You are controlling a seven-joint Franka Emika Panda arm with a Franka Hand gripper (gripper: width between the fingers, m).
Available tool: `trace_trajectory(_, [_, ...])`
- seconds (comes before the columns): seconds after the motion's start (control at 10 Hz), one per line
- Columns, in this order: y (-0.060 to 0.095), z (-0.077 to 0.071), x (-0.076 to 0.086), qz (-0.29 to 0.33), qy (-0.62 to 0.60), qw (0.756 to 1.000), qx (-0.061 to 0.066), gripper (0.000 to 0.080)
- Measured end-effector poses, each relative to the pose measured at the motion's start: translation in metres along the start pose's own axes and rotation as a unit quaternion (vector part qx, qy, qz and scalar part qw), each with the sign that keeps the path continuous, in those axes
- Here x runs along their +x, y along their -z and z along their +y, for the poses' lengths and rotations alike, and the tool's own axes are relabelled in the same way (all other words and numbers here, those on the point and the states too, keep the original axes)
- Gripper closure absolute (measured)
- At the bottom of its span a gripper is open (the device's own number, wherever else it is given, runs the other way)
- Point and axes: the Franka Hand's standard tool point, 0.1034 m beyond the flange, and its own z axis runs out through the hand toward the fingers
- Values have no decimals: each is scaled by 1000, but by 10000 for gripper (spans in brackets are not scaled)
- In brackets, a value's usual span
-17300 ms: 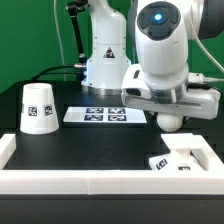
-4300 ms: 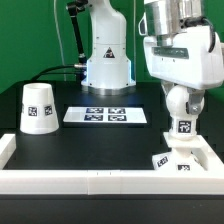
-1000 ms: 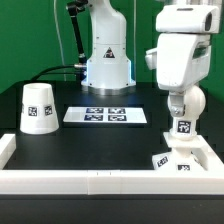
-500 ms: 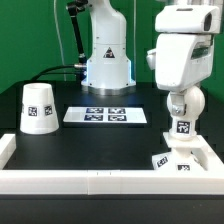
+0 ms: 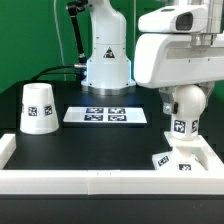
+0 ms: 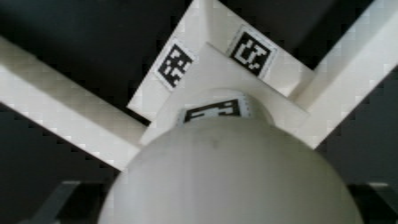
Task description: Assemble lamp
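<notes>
You'll see the arm point(image 5: 185, 55) filling the upper part of the exterior view's right, its wrist turned straight down over the black table point(image 5: 100, 145). A white rail border point(image 5: 90, 181) runs along the near edge of the table and turns up at both corners. The marker board point(image 5: 106, 115) lies flat in the middle, in front of the arm's pedestal. The shade point(image 5: 38, 107) stands at the exterior view's left on its wider end with two tags facing you, well apart from everything else. The base point(image 5: 186, 160) sits flat in the near corner at the exterior view's right, just inside the rail. In the wrist view the base point(image 6: 210, 55) shows two of its tags, directly beneath the camera. The bulb point(image 5: 181, 125) stands upright on the base, round end up and tagged neck pointing down. In the wrist view the bulb point(image 6: 214, 170) fills the lower middle of the frame, centred over the base. The gripper point(image 5: 180, 101) has its fingers closed on the round end of the bulb, one on each side, opened only as wide as the ball itself. The fingers touch nothing but the bulb. Its neck appears to meet the post at the base's middle, though you can't tell from either view whether it is seated or only touching
</notes>
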Motion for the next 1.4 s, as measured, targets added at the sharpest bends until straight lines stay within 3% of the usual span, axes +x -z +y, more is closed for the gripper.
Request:
trace_trajectory(0.2, [0,0,0,0,-127,992,0,222])
trace_trajectory(0.4, [0,1,-1,0,-264,965,-1,220])
trace_trajectory(1.0, [-1,2,-2,-1,-445,895,0,220])
trace_trajectory(1.4, [-2,-1,-4,-13,-638,769,7,220])
